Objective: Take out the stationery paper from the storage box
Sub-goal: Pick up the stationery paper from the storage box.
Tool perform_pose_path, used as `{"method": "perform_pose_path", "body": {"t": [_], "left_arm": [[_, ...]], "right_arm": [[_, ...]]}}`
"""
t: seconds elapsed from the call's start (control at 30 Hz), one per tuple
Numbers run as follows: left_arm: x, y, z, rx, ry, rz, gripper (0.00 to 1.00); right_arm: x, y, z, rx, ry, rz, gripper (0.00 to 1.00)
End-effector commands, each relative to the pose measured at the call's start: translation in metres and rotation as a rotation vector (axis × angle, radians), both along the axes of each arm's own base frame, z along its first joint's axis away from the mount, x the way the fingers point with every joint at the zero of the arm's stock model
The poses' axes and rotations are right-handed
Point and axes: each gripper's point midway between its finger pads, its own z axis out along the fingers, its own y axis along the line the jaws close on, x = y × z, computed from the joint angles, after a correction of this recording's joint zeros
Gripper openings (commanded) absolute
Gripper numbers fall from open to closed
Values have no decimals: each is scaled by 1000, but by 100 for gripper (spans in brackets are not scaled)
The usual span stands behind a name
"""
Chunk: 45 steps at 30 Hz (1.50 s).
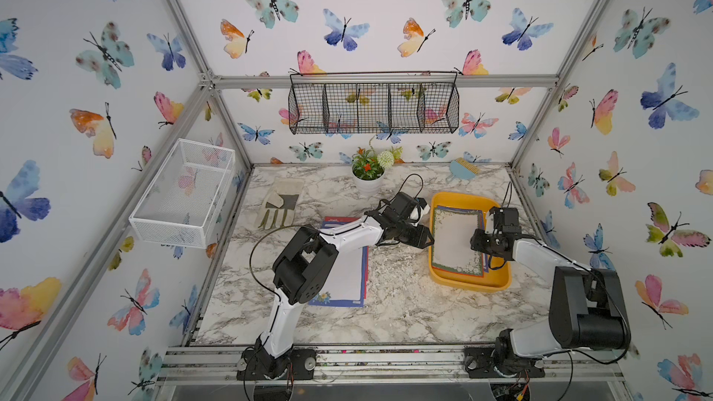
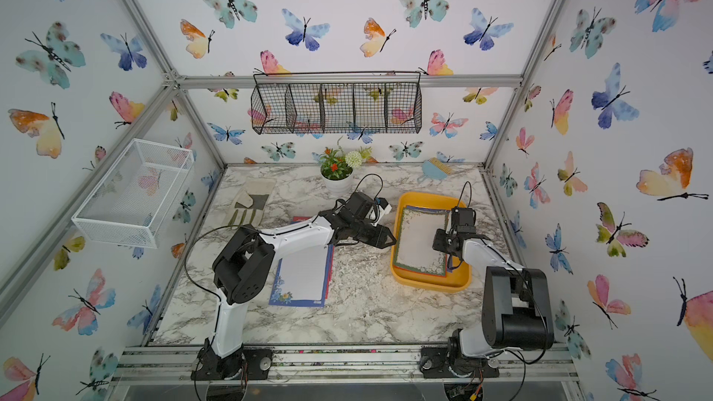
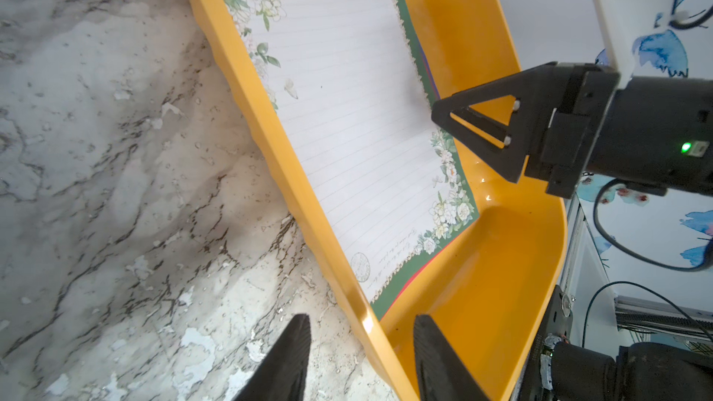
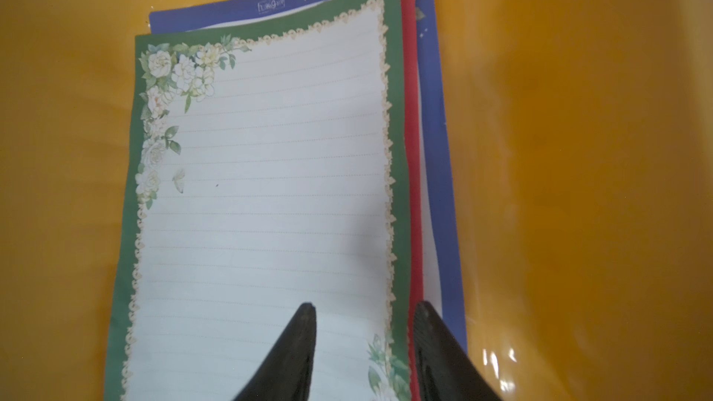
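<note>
right of centre in both top views, the storage box (image 1: 468, 285) held the stationery paper (image 1: 455, 241), a green-bordered sheet (image 4: 262, 187) uppermost. the left gripper (image 3: 362, 320) had its fingers apart, astride the box's left-hand wall; the right gripper (image 4: 364, 306) had its fingers apart over that sheet's long edge.

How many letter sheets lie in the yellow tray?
3 show: a green-bordered sheet on top, a red-bordered sheet under it, a blue-bordered sheet lowest. Others may be hidden beneath.

Green-bordered stationery paper (image 4: 262, 187) lies stacked in the yellow storage box (image 1: 470, 283).
</note>
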Motion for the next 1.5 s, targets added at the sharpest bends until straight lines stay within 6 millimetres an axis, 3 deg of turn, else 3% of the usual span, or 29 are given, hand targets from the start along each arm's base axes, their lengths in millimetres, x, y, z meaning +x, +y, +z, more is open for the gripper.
{"method": "perform_pose_path", "body": {"t": [0.0, 0.33, 0.93, 1.47], "left_arm": [[-8, 3, -17, 5, 81, -21, 47], [-9, 5, -17, -8, 124, -17, 43], [-19, -5, -32, -37, 240, -53, 30], [-19, -9, -47, -31, 280, -55, 28]], "right_arm": [[0, 3, -6, 35, 14, 2, 45], [-4, -1, -14, 38, 38, -17, 45], [-7, 8, -21, 125, 39, 6, 42], [-8, 19, -18, 222, 22, 36, 38]]}}
